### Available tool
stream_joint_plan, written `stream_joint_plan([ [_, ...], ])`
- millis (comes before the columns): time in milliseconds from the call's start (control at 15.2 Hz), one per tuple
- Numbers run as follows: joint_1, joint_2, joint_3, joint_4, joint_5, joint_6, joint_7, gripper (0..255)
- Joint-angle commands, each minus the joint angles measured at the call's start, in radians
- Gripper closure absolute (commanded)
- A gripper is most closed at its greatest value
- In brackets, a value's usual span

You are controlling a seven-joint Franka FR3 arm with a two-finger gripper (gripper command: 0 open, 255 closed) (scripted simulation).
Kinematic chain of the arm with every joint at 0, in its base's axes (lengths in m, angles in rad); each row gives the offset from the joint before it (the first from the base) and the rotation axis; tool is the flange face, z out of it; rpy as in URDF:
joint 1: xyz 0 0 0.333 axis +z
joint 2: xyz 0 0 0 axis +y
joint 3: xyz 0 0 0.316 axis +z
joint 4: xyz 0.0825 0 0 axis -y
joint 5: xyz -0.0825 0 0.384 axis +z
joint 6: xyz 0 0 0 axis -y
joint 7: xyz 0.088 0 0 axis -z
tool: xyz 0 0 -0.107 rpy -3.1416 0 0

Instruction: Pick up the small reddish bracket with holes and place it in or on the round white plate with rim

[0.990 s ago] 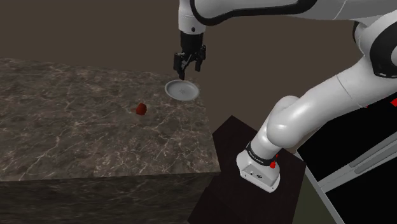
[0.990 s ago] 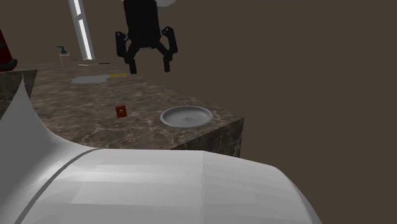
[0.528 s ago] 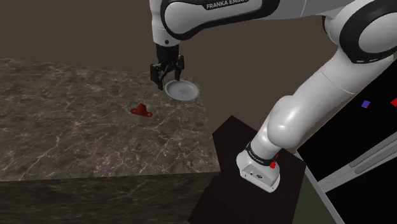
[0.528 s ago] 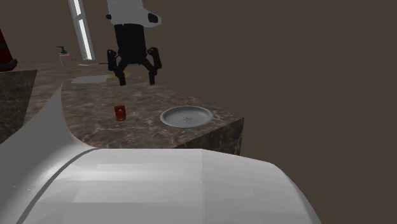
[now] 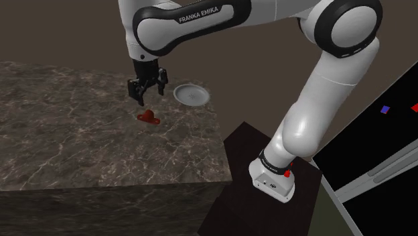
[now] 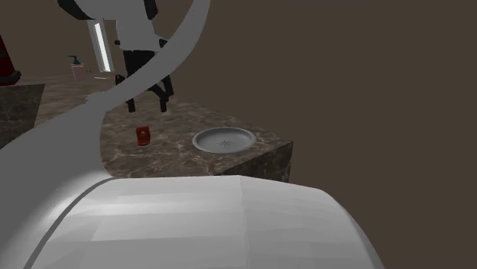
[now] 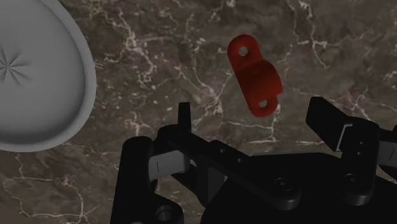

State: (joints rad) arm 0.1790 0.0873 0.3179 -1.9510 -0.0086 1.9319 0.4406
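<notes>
The claw point(image 5: 148, 99) hangs released, fingers apart, just above the red two-hole bracket point(image 5: 149, 118) on the marbled tabletop point(image 5: 74, 144), the grey-white rimmed plate point(image 5: 191, 94) nearby.

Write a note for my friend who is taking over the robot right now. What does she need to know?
Hand: the black two-finger hand is open and holds nothing. It hovers just above the bracket without touching it.
Things: the small red bracket with two holes lies on the dark marble counter. The round grey-white rimmed plate sits empty near the counter's edge, apart from the bracket, towards the shoulder view's right.
Done: the hand is roughly lined up over the bracket.
Left: lower, grip the bracket, lift it, carry it to the plate, let go.
</notes>
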Motion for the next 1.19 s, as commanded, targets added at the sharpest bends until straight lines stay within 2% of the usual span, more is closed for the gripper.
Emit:
stream_joint_plan([
  [0,0.011,0.056,0.007,0.042,-0.012,0.012,0.015,0],
  [528,0.014,0.083,0.006,-0.030,-0.022,0.110,0.022,0],
  [990,0.014,0.083,0.006,-0.030,-0.022,0.109,0.022,0],
  [1056,0.014,0.083,0.006,-0.030,-0.022,0.109,0.022,255],
  [1122,0.014,0.083,0.006,-0.030,-0.022,0.109,0.022,255],
])
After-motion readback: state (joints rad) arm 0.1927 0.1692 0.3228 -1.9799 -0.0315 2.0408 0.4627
